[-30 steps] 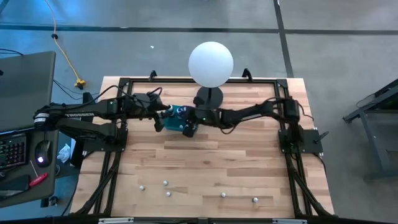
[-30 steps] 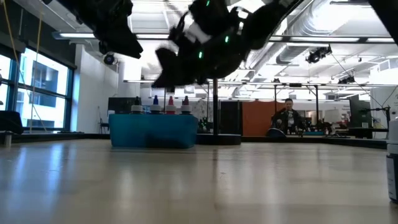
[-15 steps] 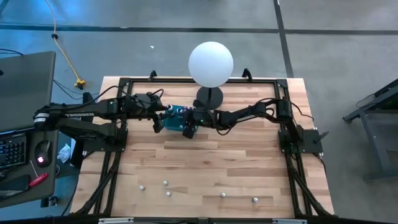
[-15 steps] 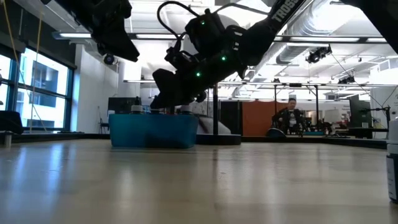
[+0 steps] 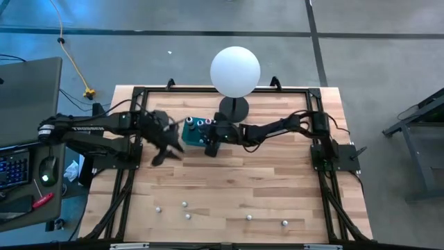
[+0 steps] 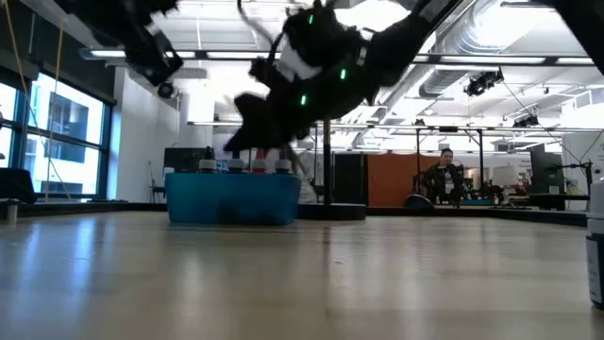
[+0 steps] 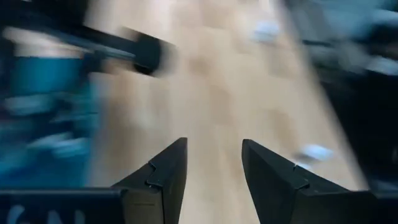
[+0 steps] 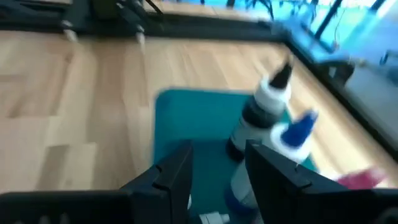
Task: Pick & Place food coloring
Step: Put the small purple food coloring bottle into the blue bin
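High view: my right gripper (image 5: 210,148) is over the teal tray (image 5: 192,137); my left gripper (image 5: 161,157) is beside it, over bare table (image 5: 277,180).

Low view: food coloring bottles (image 6: 257,166) stand in the tray.

Wrist views: both my jaws are released, nothing between them.

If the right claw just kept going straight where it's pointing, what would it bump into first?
Probably the dark-topped bottle standing in the teal tray, just ahead of the right gripper, whose fingers stand apart with nothing between them. A blue-topped bottle sits right beside it; depth is hard to judge.
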Robot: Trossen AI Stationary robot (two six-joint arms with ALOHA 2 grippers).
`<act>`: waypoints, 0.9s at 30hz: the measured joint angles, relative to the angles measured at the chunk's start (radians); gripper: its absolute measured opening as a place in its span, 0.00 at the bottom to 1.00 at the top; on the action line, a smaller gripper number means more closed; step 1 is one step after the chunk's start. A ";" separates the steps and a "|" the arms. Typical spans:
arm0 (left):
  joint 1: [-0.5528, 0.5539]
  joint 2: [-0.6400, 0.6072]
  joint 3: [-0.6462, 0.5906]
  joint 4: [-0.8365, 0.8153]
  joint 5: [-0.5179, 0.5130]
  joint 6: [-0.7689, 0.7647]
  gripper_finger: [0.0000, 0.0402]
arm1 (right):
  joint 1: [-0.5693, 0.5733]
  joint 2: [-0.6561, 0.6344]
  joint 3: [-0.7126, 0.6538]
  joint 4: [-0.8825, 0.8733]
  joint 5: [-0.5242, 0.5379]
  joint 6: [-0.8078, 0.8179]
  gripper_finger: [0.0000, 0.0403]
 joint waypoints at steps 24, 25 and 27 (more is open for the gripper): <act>-0.664 0.361 -0.224 0.634 -0.323 -0.302 0.38 | 0.057 -0.135 0.001 -0.161 -0.004 0.063 0.35; -0.676 0.386 -0.224 0.646 -0.323 -0.302 0.38 | 0.060 -0.135 0.001 -0.162 -0.008 0.063 0.35; -0.697 0.428 -0.224 0.653 -0.324 -0.286 0.38 | 0.067 -0.135 0.001 -0.159 -0.009 0.063 0.35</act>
